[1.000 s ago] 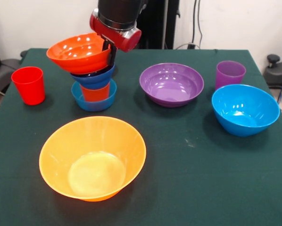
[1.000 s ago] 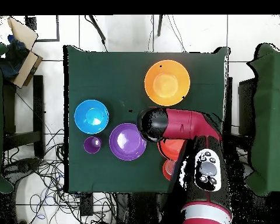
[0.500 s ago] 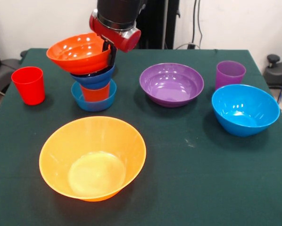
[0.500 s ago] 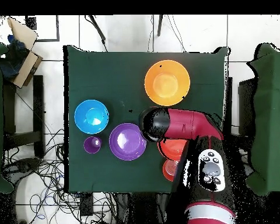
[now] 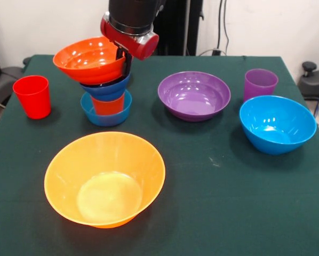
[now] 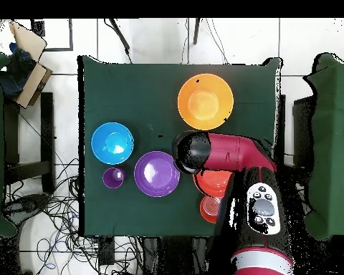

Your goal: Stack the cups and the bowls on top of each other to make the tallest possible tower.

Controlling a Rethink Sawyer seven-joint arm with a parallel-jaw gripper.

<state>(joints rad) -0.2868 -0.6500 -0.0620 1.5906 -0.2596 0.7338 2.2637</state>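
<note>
Gripper (image 5: 124,57) sits at rim of red-orange bowl (image 5: 90,60); fingers mostly hidden, shut on it. That bowl tilts on top of dark blue bowl (image 5: 107,88), orange-red cup (image 5: 108,104), small light blue bowl (image 5: 106,115), right below gripper. Big yellow-orange bowl (image 5: 104,178) nearer camera. Red cup (image 5: 32,96) off to picture's left. Purple bowl (image 5: 194,95), purple cup (image 5: 260,84), big light blue bowl (image 5: 277,124) to picture's right.
</note>
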